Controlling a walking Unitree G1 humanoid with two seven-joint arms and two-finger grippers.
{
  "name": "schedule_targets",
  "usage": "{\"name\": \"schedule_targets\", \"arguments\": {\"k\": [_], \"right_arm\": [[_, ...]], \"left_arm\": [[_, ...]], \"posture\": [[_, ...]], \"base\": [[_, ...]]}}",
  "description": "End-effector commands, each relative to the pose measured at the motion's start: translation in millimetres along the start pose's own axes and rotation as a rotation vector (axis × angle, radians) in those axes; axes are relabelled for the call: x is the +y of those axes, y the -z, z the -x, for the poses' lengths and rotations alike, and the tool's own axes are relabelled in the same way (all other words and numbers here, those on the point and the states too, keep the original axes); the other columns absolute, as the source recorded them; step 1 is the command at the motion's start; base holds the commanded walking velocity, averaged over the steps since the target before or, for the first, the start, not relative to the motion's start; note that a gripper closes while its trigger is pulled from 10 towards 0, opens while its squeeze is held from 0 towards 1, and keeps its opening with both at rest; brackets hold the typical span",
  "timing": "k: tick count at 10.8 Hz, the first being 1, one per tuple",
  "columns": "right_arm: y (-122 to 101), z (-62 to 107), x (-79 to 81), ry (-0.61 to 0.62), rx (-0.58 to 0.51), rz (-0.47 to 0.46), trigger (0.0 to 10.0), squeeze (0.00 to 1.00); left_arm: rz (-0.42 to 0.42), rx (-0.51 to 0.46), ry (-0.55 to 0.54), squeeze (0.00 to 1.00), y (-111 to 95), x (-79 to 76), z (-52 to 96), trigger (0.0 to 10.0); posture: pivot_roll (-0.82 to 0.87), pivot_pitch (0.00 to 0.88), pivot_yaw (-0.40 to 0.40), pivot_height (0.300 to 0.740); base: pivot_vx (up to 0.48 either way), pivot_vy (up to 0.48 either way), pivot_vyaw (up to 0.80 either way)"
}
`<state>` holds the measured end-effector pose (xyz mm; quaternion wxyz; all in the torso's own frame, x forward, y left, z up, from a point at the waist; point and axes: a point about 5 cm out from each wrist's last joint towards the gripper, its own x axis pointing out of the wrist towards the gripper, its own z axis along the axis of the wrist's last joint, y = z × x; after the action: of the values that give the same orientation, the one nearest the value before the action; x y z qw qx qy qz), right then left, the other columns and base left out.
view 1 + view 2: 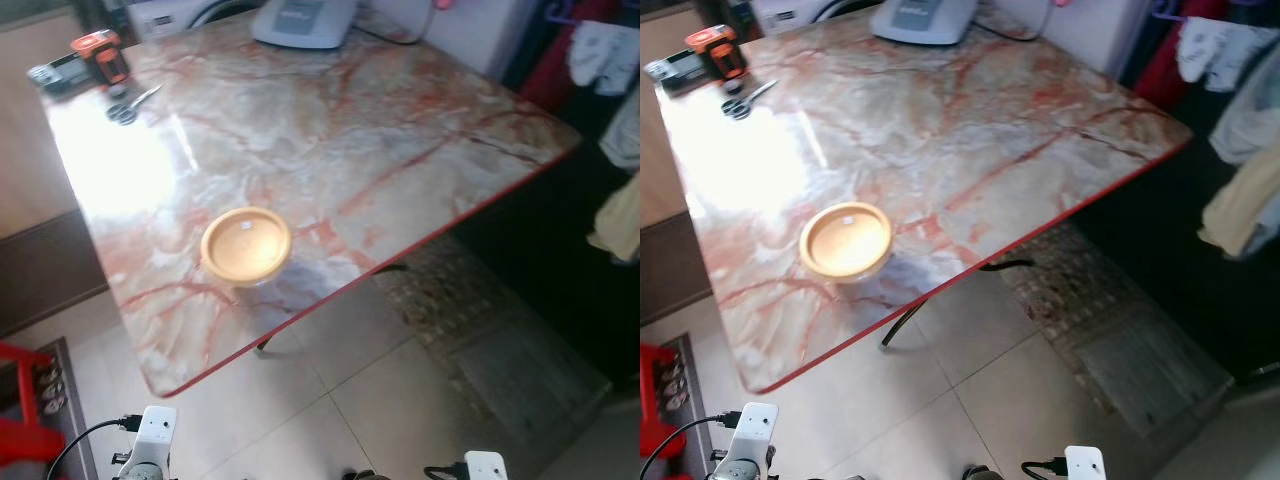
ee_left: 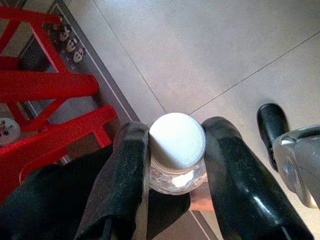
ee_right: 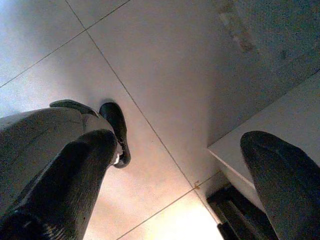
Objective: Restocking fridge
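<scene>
A clear tub with an orange lid (image 1: 246,245) stands near the front edge of the marble table (image 1: 330,150). In the left wrist view my left gripper (image 2: 176,165) is shut on a small glass jar with a white cap (image 2: 177,150), held low over the tiled floor. In the right wrist view my right gripper (image 3: 185,175) hangs open above the floor with nothing between its fingers (image 3: 80,165). Both wrists (image 1: 150,430) (image 1: 485,466) show at the bottom of the eye views.
Scissors (image 1: 128,106), an orange-black tool (image 1: 100,55) and a grey appliance (image 1: 305,20) lie at the table's far side. A red stool frame (image 2: 45,95) stands at my left. Clothes (image 1: 620,150) hang at the right. A patterned mat (image 1: 450,290) lies under the table's edge.
</scene>
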<state>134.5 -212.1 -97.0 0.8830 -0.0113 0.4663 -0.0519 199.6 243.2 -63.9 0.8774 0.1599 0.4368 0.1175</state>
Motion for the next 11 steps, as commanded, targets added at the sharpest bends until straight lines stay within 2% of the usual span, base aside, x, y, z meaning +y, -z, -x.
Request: {"name": "schedule_targets", "arguments": {"k": [1,3,8,11], "right_arm": [[11.3,2.4,2.3,0.0,0.044,-0.002,10.0,0.0],[10.5,1.5,8.3,-0.007,0.048,0.004,10.0,0.0],[12.9,2.8,-1.8,0.005,0.062,0.003,10.0,0.0],[12.6,2.1,4.4,-0.004,0.064,0.005,10.0,0.0]], "left_arm": [[-0.002,0.045,0.009,0.0,11.1,-1.0,1.6,10.0],[0.01,0.039,0.016,0.0,10.1,-1.6,1.5,10.0],[-0.012,0.046,0.028,0.0,9.7,-3.5,1.5,10.0],[-0.028,0.049,0.025,0.0,10.1,-3.8,1.6,10.0]], "posture": [[-0.14,0.166,0.022,0.74],[-0.14,0.17,0.02,0.74],[-0.14,0.176,0.02,0.74],[-0.14,0.176,0.02,0.74]], "base": [[0.0,0.0,-0.79],[0.0,0.0,-0.79],[0.0,0.0,-0.79],[0.0,0.0,-0.79]]}}
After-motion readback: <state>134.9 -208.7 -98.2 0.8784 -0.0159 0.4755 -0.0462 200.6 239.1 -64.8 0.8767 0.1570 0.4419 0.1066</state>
